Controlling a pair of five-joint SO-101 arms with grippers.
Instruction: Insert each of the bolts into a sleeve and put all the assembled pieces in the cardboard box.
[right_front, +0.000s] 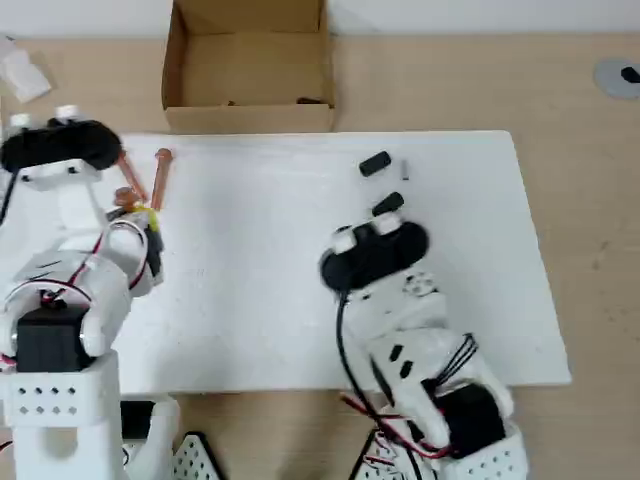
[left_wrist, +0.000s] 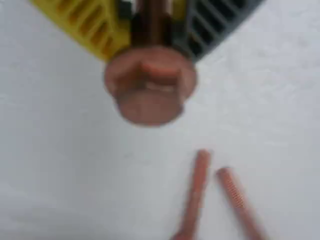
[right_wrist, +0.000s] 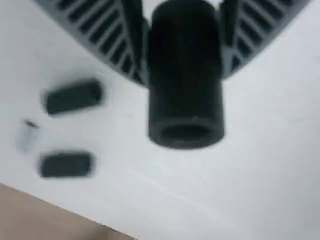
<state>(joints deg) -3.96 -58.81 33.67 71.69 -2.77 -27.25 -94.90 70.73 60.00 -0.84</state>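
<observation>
Left gripper (left_wrist: 150, 27) clamped on a bolt (left_wrist: 150, 92), shank mostly hidden between jaws; right gripper (right_wrist: 184, 35) clamped on a sleeve (right_wrist: 185, 95), upper end cut off

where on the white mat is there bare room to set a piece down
Free: the middle of the mat, between the loose bolts and the loose sleeves, and its right end past the sleeves. Crowded: the far left corner, by the bolts and left tool.
</observation>
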